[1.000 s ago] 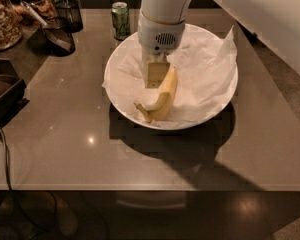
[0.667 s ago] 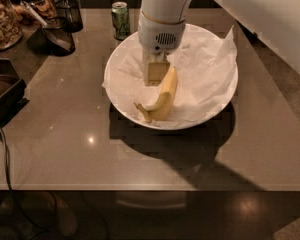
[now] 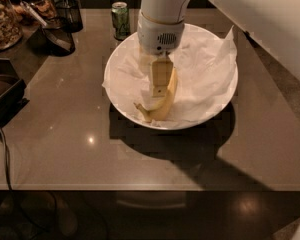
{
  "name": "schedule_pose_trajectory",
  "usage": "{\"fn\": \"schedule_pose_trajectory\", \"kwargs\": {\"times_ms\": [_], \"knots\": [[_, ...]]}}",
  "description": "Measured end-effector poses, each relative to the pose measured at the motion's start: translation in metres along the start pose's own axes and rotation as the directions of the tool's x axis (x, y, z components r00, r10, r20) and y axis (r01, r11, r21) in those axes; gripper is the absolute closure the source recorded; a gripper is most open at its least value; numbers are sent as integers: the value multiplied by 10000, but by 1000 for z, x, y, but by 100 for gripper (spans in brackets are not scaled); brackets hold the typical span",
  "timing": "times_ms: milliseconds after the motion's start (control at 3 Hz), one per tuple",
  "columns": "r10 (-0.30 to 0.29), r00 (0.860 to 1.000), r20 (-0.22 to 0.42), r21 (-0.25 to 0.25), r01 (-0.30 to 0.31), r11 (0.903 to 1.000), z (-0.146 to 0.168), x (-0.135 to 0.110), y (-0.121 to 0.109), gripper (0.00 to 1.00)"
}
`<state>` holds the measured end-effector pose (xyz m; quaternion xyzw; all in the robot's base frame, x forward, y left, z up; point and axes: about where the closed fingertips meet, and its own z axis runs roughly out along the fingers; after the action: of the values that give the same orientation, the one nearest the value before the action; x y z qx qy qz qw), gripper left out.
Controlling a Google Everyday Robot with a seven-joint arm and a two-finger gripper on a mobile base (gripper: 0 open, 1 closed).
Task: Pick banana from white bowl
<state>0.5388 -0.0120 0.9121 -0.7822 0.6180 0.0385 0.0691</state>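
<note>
The banana (image 3: 166,104) is yellow and curved. It lies in the front-left part of the white bowl (image 3: 225,96), on crumpled white paper, with its stem end toward the front left. The bowl stands in the middle of the grey-brown table. My gripper (image 3: 160,86) hangs straight down from the white arm over the bowl. Its tip is at the banana's upper end, overlapping it in the camera view. The far end of the banana shows just right of the gripper.
A green can (image 3: 120,20) stands just behind the bowl's left rim. A dark glass and scoop (image 3: 60,31), a snack jar (image 3: 2,19) and a black tray (image 3: 7,96) are at the left. The table's front edge (image 3: 140,188) runs across the bottom.
The gripper has opened wider over the banana. The banana and the bowl have stayed where they were.
</note>
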Motion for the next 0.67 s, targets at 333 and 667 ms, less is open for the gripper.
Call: {"fn": "schedule_pose_trajectory", "kwargs": {"times_ms": [333,667], "knots": [[-896,9960,-7,-271,895,9956,0,1,-1,36],[-1111,9938,-1,-302,1111,9934,0,1,-2,39]]}}
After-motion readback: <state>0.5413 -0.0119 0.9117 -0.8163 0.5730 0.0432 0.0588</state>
